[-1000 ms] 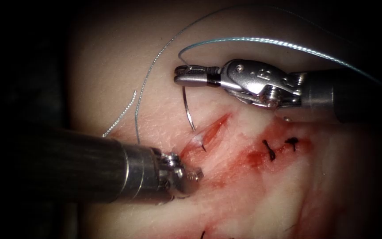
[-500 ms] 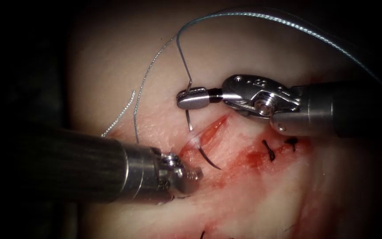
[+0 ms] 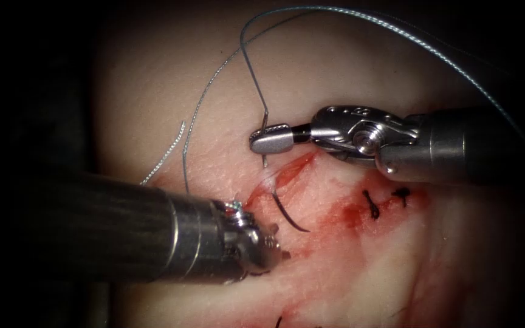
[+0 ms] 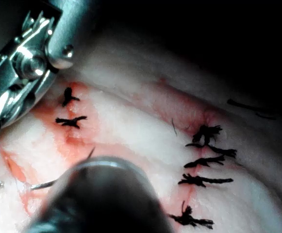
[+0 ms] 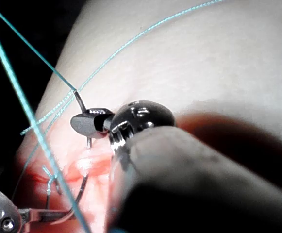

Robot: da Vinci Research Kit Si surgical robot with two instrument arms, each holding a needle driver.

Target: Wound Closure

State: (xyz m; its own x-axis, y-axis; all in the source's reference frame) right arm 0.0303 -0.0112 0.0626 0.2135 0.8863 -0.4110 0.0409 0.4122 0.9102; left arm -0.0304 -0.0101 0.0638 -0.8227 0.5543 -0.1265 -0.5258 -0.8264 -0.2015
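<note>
My right tool comes in from the right, shut on the curved needle near its tail, where the blue thread joins it. The needle runs down from the jaws into the tissue on the left edge of the cut. Its dark front part comes out inside the cut, with the tip pointing lower right and free. My left tool rests on the tissue at the cut's lower left end, just below the needle. The right wrist view shows the shut jaws on the needle.
Two dark knotted stitches sit in red fluid on the right of the cut. A row of several older stitches lies farther off. A cut end of thread lies left of the cut, above my left shaft. The thread loops high over the tissue.
My right tool came down and turned, driving the needle through the cut's left edge; more of its tip now shows inside the cut. My left tool shifted slightly right.
</note>
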